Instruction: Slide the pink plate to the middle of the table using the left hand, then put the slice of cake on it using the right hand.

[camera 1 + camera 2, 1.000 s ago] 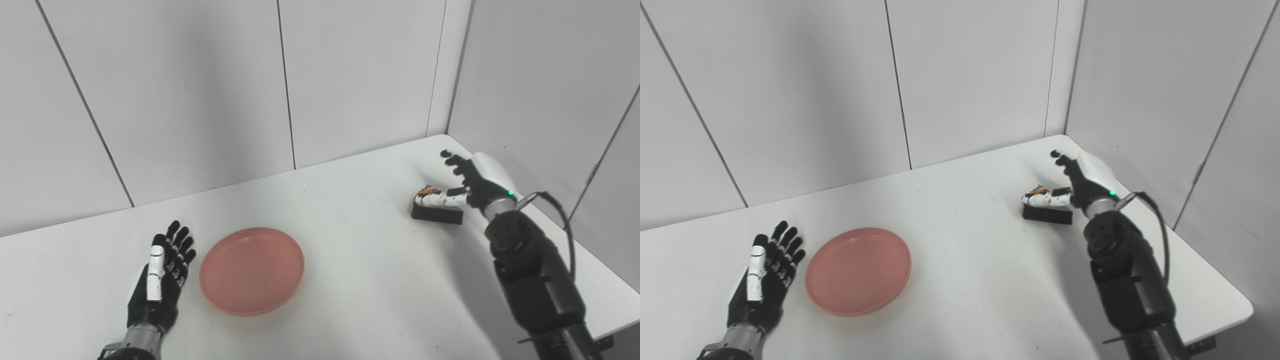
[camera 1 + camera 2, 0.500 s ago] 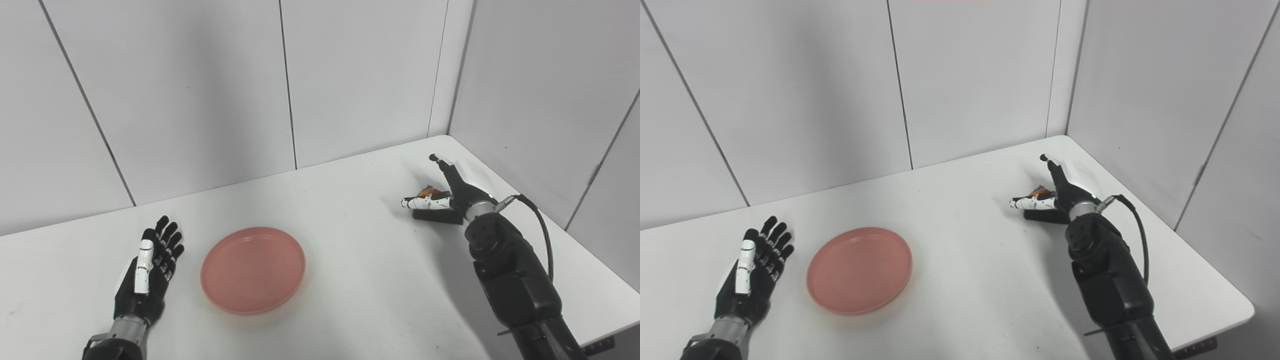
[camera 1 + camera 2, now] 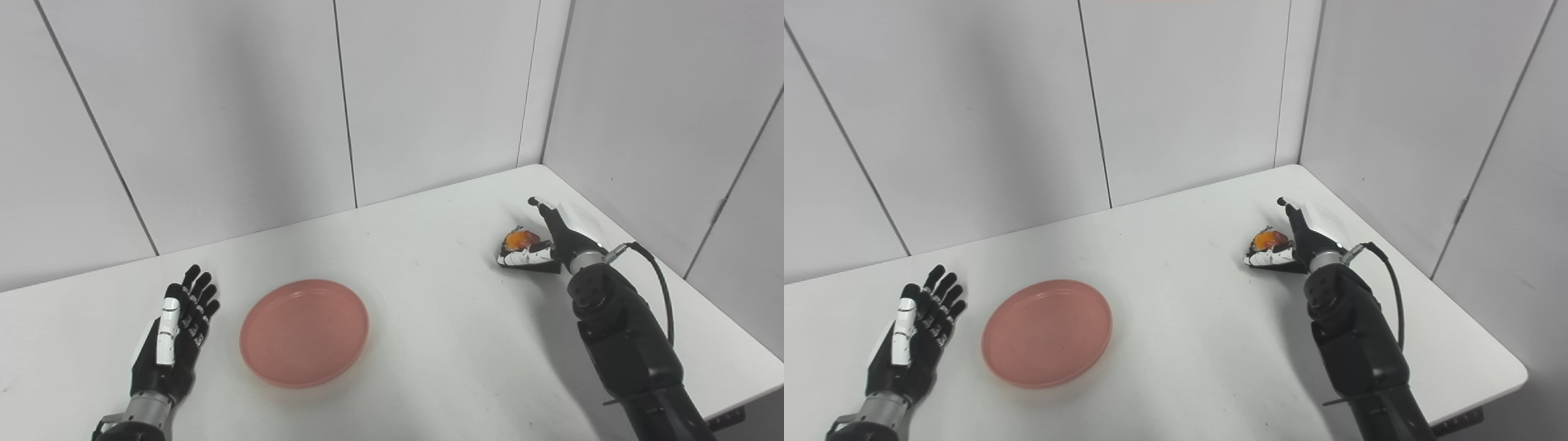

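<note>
My right robot hand [image 3: 548, 242] clamps the cake slice [image 3: 520, 244]; left robot hand [image 3: 174, 340] idle, fingers spread, empty; next I lift toward pink plate [image 3: 304, 332].

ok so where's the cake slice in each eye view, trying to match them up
Left eye view: slice of cake at right of centre, in the right hand.
Right eye view: slice of cake nearer the picture's middle, same grip.
Shared landmark: the pink plate, lower left of it in both.

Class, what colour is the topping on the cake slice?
Orange, on the dark cake slice; clearest in the right eye view.
</note>
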Controlling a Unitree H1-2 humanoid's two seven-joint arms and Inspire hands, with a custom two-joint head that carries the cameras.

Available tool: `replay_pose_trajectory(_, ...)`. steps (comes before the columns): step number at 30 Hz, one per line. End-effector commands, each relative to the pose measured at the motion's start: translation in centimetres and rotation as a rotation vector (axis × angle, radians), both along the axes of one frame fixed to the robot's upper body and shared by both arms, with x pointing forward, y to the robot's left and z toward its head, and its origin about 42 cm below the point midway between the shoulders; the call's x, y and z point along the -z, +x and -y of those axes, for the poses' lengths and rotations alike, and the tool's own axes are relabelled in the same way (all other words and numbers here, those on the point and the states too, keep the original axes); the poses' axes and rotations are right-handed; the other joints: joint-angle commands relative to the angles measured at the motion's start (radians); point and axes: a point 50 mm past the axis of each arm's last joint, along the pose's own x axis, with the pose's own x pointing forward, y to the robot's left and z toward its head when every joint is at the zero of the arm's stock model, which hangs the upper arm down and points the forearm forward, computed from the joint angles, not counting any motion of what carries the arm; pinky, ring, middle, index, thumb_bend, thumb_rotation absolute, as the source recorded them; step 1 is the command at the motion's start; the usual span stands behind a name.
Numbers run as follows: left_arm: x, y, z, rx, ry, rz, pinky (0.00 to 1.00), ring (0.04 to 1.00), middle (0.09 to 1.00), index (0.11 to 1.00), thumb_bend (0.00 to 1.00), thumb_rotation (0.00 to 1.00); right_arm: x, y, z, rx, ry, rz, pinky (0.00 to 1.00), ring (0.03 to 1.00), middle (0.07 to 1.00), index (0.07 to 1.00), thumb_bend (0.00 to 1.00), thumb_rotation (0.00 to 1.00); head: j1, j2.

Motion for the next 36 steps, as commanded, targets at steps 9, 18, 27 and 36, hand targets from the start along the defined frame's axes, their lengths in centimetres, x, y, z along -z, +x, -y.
replay_pose_trajectory(9, 0.2, -0.8, 0.8, 0.029, -0.026, 0.020, 1.00, 1.000, 0.992, 0.998, 0.71, 0.98, -1.2, 0.6, 1.3, 0.035, -0.038, 0.057, 0.55, 0.690, 0.772, 0.872, 0.90, 0.12, 0.020, 0.010)
replay_pose_trajectory(18, -0.8, -2.0, 1.9, 0.035, -0.021, 0.047, 1.00, 0.994, 0.977, 0.980, 0.69, 1.00, -0.2, 0.4, 1.7, 0.047, -0.132, 0.074, 0.51, 0.590, 0.646, 0.678, 0.76, 0.04, 0.062, 0.036)
replay_pose_trajectory(27, -2.7, -4.2, 4.9, 0.058, -0.069, 0.068, 1.00, 1.000, 1.000, 1.000, 0.62, 1.00, -1.1, -0.7, 3.2, 0.095, -0.143, 0.165, 0.38, 0.444, 0.466, 0.514, 0.52, 0.00, 0.280, 0.091)
replay_pose_trajectory(36, -3.0, -4.9, 6.1, 0.022, -0.057, 0.057, 1.00, 1.000, 1.000, 1.000, 0.63, 1.00, -2.6, -1.3, 5.0, 0.122, -0.129, 0.238, 0.32, 0.391, 0.435, 0.536, 0.52, 0.00, 0.389, 0.106)
